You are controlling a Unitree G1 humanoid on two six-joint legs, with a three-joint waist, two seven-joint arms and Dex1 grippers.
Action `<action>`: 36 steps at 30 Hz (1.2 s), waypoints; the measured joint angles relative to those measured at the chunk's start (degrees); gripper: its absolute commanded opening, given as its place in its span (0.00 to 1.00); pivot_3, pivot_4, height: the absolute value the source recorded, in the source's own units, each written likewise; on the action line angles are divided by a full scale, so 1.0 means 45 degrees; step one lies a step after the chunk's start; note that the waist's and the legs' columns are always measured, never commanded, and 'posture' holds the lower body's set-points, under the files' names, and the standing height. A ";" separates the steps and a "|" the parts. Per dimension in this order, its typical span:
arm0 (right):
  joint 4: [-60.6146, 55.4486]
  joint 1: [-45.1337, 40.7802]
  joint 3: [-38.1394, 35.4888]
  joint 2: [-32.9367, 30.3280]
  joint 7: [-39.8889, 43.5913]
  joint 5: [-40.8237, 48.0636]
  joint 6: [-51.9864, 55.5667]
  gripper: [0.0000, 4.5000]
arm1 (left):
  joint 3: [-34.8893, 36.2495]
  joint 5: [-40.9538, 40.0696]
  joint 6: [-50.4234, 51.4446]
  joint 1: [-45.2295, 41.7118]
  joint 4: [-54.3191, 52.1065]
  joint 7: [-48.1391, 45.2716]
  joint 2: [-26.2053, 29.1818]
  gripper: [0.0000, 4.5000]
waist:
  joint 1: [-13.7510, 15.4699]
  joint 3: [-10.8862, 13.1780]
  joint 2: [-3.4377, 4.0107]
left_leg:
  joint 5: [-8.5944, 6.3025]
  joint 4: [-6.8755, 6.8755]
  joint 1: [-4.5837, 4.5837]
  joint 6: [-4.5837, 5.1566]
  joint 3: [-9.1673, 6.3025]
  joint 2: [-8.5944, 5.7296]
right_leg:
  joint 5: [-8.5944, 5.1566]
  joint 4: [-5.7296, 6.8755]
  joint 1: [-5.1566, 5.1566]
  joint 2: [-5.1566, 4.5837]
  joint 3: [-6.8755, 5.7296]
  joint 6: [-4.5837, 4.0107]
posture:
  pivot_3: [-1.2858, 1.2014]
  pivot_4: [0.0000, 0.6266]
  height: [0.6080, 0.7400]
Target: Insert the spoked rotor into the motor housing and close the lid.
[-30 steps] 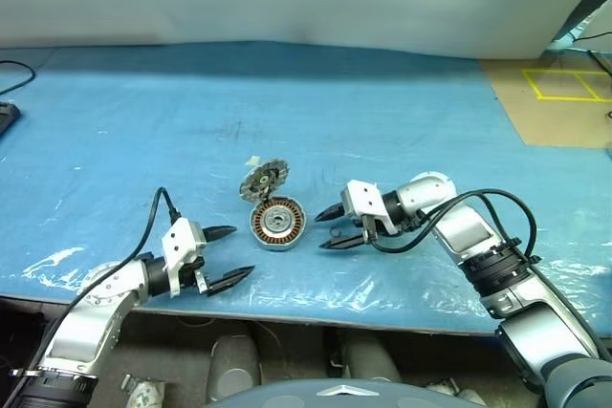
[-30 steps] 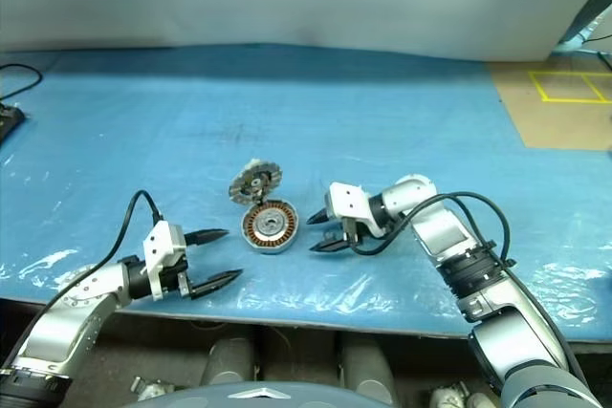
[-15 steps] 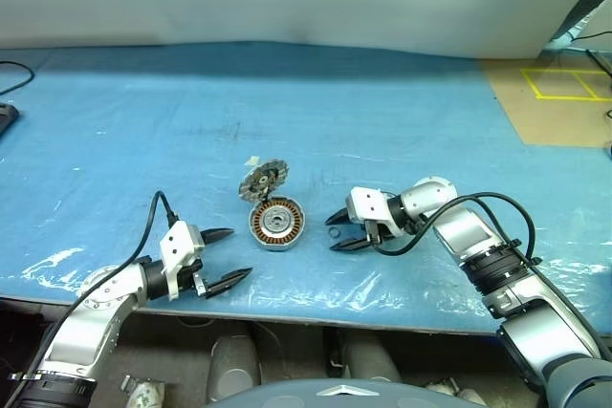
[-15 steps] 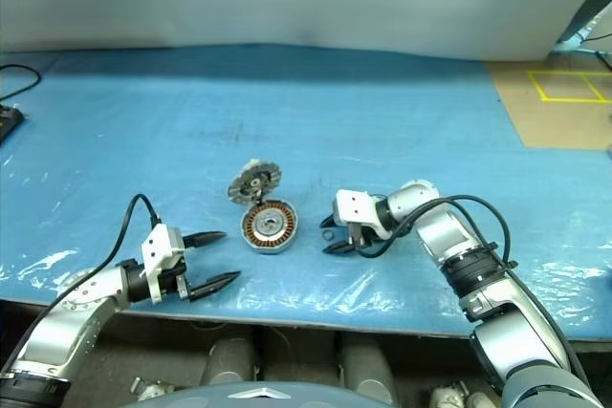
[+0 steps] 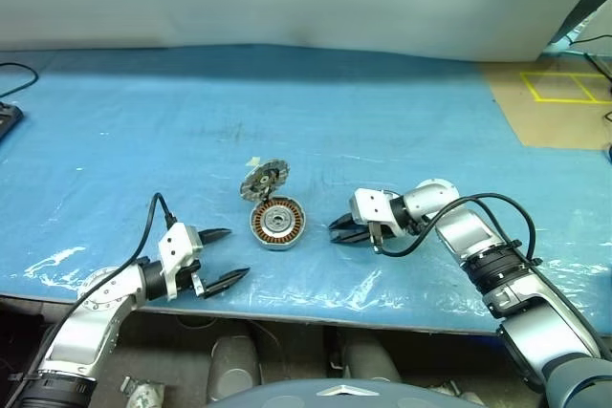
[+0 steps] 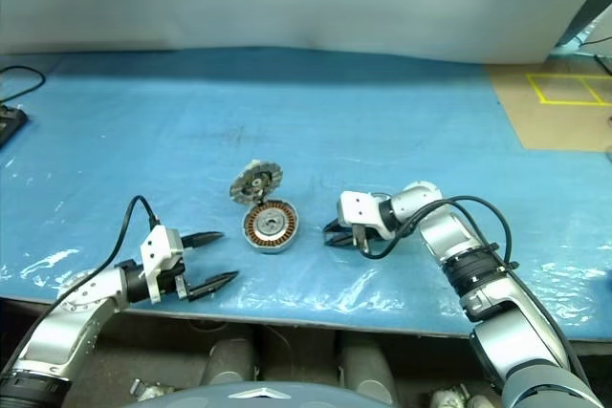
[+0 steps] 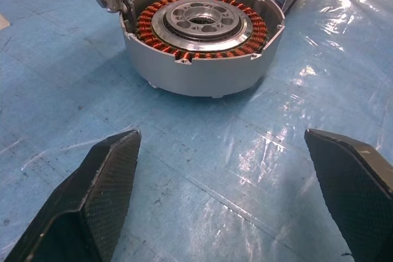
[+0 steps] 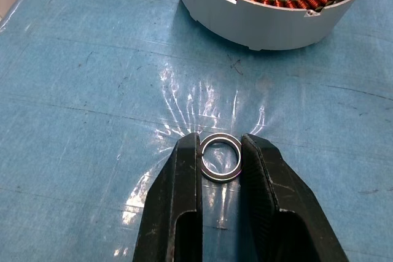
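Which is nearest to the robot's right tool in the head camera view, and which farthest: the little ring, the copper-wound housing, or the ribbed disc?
1. Little ring: between the right tool fingertips.
2. Motor housing: to its left.
3. Ribbed lid: propped just behind the housing.

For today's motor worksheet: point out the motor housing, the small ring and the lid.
motor housing (image 7: 196, 72), left wrist view, on its pale outer wall.
small ring (image 8: 221, 157), right wrist view, on its rim between the right gripper's fingers.
lid (image 5: 263, 180), left eye view, on its ribbed face.

On the blue sheet: 1 motor housing (image 5: 277, 224), 1 lid (image 5: 263, 180), 1 small washer ring (image 8: 221, 156).
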 measured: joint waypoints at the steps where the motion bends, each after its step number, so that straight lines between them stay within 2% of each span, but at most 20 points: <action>1: 0.0034 -0.0001 0.0000 0.0002 -0.0002 0.0005 -0.0020 0.12 | 0.0000 0.0006 -0.0032 0.0000 0.0039 -0.0002 0.0000 1.00 | 0.0000 0.0000 -0.0001 | 0.0000 0.0000 0.0005 0.0000 0.0000 -0.0001 | 0.0000 0.0000 0.0006 -0.0002 0.0000 0.0001 | 0.52 0.24 1.00; 8: 0.0112 -0.0036 -0.0252 0.0206 0.0295 0.0603 0.0764 0.12 | 0.0000 0.0027 -0.0182 0.0003 0.0267 -0.0102 -0.0002 1.00 | 0.0006 -0.0001 -0.0002 | 0.0000 -0.0003 0.0006 0.0001 0.0000 0.0001 | 0.0000 0.0000 0.0005 -0.0001 -0.0001 0.0001 | 0.52 0.24 1.00; 14: -0.1371 -0.0944 -0.0874 0.0703 0.0683 0.1981 0.2403 0.12 | 0.0000 0.0028 -0.0310 -0.0056 0.0385 -0.0125 -0.0003 1.00 | -0.0026 0.0001 0.0000 | 0.0000 -0.0030 -0.0032 0.0000 0.0006 0.0011 | 0.0040 -0.0001 -0.0050 0.0011 -0.0001 -0.0087 | 0.52 0.24 1.00; 26: -0.0908 -0.1706 -0.0090 0.2279 -0.0018 0.1320 0.2483 0.12 | -0.0006 0.0109 -0.0582 -0.0123 0.0674 -0.0101 -0.0020 1.00 | -0.0016 0.0000 -0.0001 | 0.0000 -0.0046 -0.0075 -0.0003 0.0006 0.0005 | 0.0025 -0.0006 -0.0094 0.0007 -0.0003 -0.0094 | 0.52 0.24 1.00; 36: -0.0281 -0.1939 0.0069 0.2688 -0.0077 0.0909 0.2435 0.12 | -0.0004 0.0278 -0.0585 -0.0056 0.0671 -0.0047 -0.0020 1.00 | -0.0017 0.0001 -0.0001 | 0.0000 -0.0047 -0.0087 -0.0003 0.0006 0.0006 | 0.0026 -0.0004 -0.0106 0.0007 -0.0003 -0.0095 | 0.52 0.24 1.00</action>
